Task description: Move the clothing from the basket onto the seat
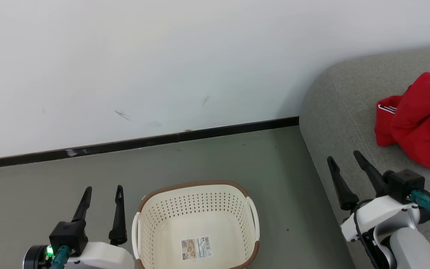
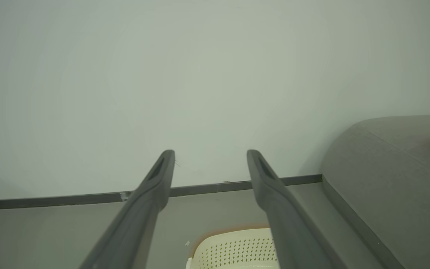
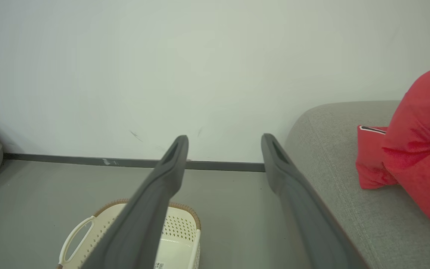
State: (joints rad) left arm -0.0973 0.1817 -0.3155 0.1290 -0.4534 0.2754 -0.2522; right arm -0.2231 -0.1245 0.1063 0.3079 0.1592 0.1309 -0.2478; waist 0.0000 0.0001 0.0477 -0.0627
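The clothing [image 1: 420, 119] is noted on the seat [image 1: 334, 112] at three o'clock, the basket [image 1: 192, 203] at six o'clock bare, left gripper [image 1: 103, 188] and right gripper [image 1: 343, 155] splayed wide, empty; transfer judged incomplete, pick still required

Setting: corner of a domestic-style room, sparsely furnished, like a living area.
Evidence: large grey woven-fabric sofa [image 1: 334, 108] with rounded edge and stitched seam; oval cream perforated plastic laundry basket [image 1: 196, 205] with brown woven-look rim, standing on a smooth grey-green floor [image 1: 237, 160]; crumpled bright red soft garments [image 1: 420, 119] lying on the sofa; plain white scuffed wall [image 1: 162, 56]; black skirting strip [image 1: 144, 142] along its foot.
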